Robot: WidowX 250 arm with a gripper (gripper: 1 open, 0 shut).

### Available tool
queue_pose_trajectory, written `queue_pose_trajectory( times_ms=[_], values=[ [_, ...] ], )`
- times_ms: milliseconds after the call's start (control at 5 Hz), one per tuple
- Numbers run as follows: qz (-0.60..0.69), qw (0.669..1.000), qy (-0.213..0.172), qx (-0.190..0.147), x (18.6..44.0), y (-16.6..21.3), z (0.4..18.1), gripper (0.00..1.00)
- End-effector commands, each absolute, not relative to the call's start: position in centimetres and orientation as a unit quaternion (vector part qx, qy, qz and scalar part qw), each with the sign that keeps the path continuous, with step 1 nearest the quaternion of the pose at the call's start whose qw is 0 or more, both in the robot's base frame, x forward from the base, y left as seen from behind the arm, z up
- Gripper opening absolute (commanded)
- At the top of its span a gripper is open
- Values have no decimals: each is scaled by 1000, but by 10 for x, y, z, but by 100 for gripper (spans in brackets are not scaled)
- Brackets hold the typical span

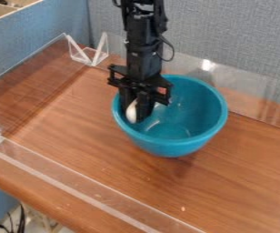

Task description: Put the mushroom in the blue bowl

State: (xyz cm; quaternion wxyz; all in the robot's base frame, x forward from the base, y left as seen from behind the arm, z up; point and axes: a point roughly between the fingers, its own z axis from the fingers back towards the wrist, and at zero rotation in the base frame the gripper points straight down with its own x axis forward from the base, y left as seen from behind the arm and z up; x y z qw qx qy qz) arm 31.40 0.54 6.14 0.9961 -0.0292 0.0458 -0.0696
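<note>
At the left, a broad stretch of bare wooden desk (57, 109) is seen, bounded along its near edge by a low clear plastic rail (70, 187) and at the far left by a small clear stand (85, 47). This side is judged to give open room for any withdrawal.

Toward the middle, the end effector (137, 102) is pointed straight down inside the left part of the blue bowl (197, 132). Its fingers are drawn in and pinched on the mushroom (133, 111), of which only a pale patch is visible between them; the cap cannot be made out. The mushroom is thus held within the bowl's rim, above or near the inner wall.

The placing step is judged to be in hand. What is called for next is a release, then a straight lift, since the bowl's left rim lies just beside the fingers.

At the right, a second clear rail (258, 105) stands near the bowl, so less room is left there.
</note>
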Motion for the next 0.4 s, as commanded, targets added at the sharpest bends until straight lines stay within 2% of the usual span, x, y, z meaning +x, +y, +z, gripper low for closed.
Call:
queue_pose_trajectory(
  times_ms=[0, 200],
  values=[
    [-105, 994, 5, -27, 324, -3, 91, 0],
    [-135, 990, 7, -27, 322, -10, 101, 0]
  ],
)
